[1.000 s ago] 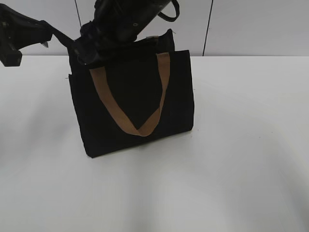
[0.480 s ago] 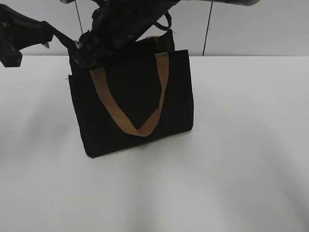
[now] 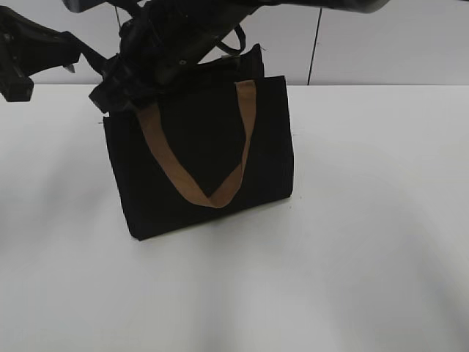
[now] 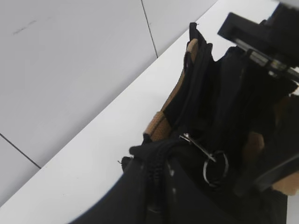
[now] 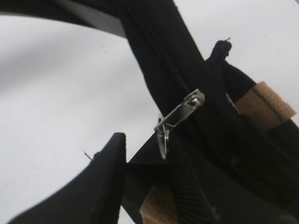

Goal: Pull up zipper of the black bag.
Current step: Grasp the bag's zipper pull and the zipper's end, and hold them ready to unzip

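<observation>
The black bag [image 3: 198, 158] stands upright on the white table, its tan handle [image 3: 212, 194] hanging down the front. My left gripper [image 4: 156, 175] is shut on the black fabric end of the zipper [image 4: 156, 158] at the bag's top left corner [image 3: 102, 73]. The silver pull tab [image 4: 198, 147] with its ring lies free just beyond. My right gripper [image 5: 154, 163] reaches across over that same corner [image 3: 124, 84]. It is open: one finger [image 5: 105, 179] stands left of the bag's end, and the pull tab [image 5: 180, 114] hangs untouched on the zipper [image 5: 159, 51]. The other finger is in front of the black bag.
The white table [image 3: 366, 220] spreads around the bag, with a pale panelled wall [image 3: 381, 40] behind. Both arms crowd the bag's top left. The second tan handle [image 5: 264, 105] lies at the bag's far side.
My right arm has moved left and slightly down along the bag's top toward its left corner. The bag and my left arm stay almost still.
</observation>
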